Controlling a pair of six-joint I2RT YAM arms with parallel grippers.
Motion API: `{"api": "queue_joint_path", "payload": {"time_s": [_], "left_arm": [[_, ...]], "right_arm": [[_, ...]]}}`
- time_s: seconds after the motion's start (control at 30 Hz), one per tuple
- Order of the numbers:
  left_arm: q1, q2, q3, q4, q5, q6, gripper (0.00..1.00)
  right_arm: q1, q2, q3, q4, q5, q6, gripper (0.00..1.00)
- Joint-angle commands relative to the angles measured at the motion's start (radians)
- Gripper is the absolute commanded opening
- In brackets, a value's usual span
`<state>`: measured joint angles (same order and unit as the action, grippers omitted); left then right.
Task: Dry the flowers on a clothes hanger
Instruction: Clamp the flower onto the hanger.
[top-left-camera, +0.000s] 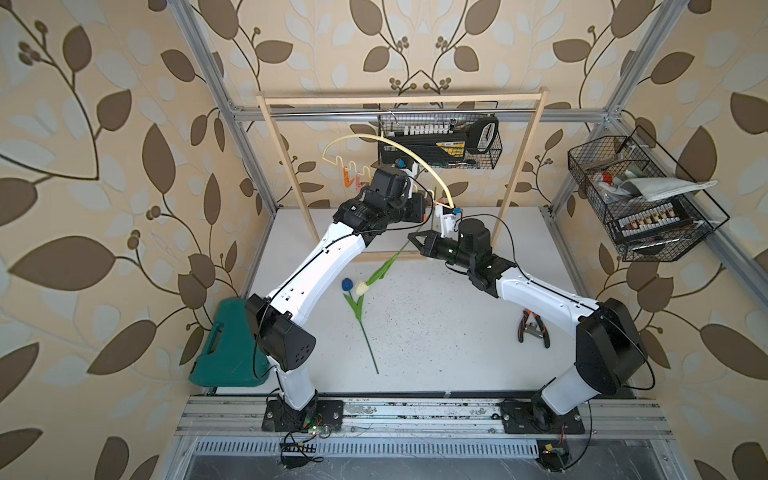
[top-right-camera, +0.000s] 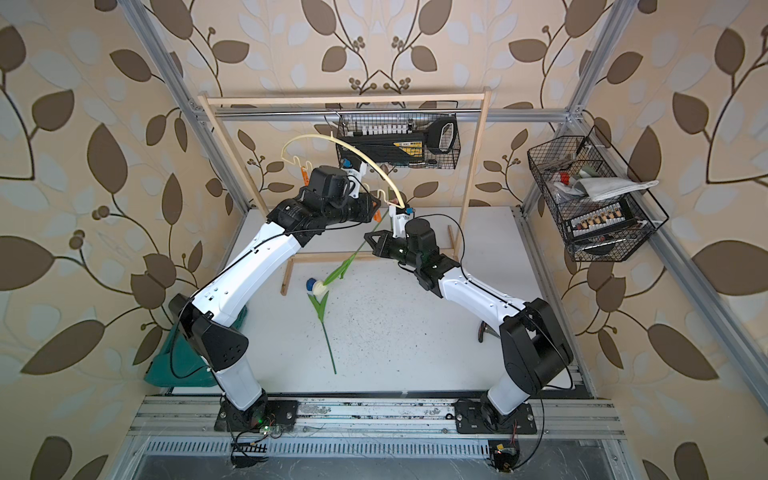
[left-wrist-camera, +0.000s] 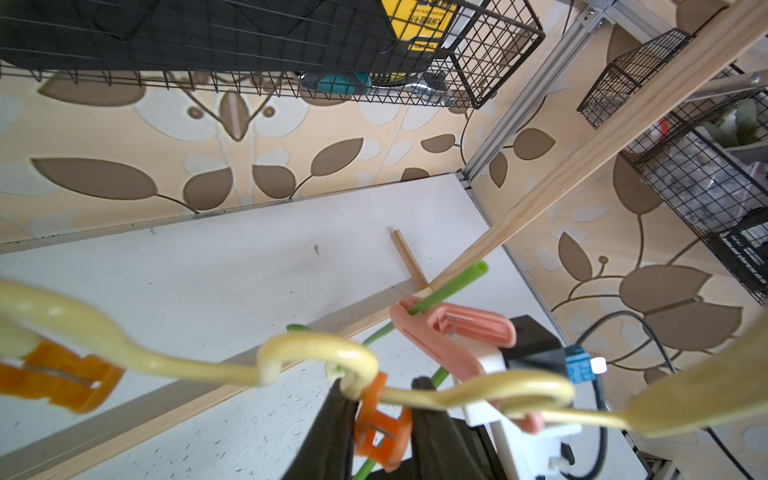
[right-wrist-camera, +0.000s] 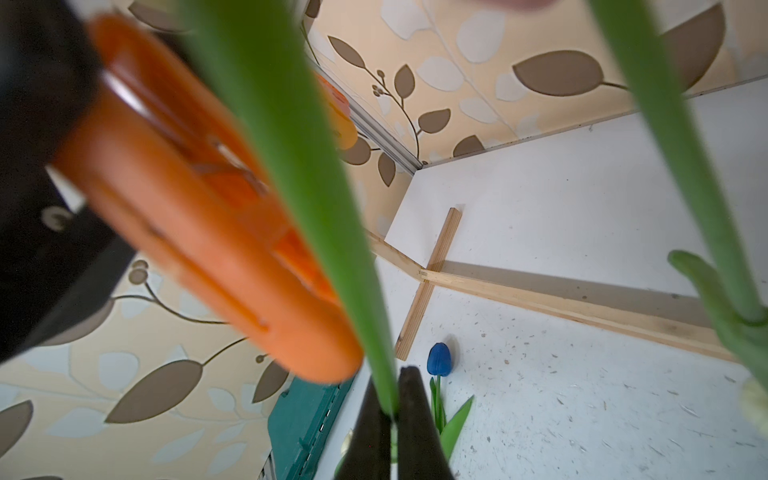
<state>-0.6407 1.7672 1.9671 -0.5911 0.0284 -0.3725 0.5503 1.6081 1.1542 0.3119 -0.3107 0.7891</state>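
The cream-yellow clothes hanger (top-left-camera: 399, 145) (left-wrist-camera: 166, 365) hangs from the rack's top bar. My left gripper (left-wrist-camera: 382, 386) (top-left-camera: 430, 203) is closing on an orange peg (left-wrist-camera: 382, 419) on the hanger's wavy bar. A pink peg (left-wrist-camera: 453, 328) beside it clamps one green stem (left-wrist-camera: 453, 286). My right gripper (right-wrist-camera: 392, 395) (top-left-camera: 411, 239) is shut on a second green stem (right-wrist-camera: 291, 166), which runs up past the orange peg (right-wrist-camera: 187, 208). A cream-white head (top-left-camera: 361, 288) hangs low over the table. The blue flower (top-left-camera: 347, 284) (right-wrist-camera: 439, 359) lies flat on the table.
The light-wood rack frame (top-left-camera: 399, 99) stands at the back, its base bars on the table. A wire basket (top-left-camera: 440, 141) hangs behind the hanger, another (top-left-camera: 640, 199) on the right wall. A green case (top-left-camera: 226, 345) sits left, pliers (top-left-camera: 532, 328) right.
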Motion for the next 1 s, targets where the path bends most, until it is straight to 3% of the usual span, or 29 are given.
{"api": "queue_joint_path", "payload": {"time_s": [0.0, 0.97], "left_arm": [[0.01, -0.033, -0.007, 0.03, 0.012, -0.017, 0.25], [0.014, -0.034, -0.043, 0.071, 0.013, -0.02, 0.22]], "right_arm": [[-0.002, 0.009, 0.045, 0.048, -0.038, 0.014, 0.0], [-0.002, 0.044, 0.045, 0.139, -0.14, 0.056, 0.0]]}}
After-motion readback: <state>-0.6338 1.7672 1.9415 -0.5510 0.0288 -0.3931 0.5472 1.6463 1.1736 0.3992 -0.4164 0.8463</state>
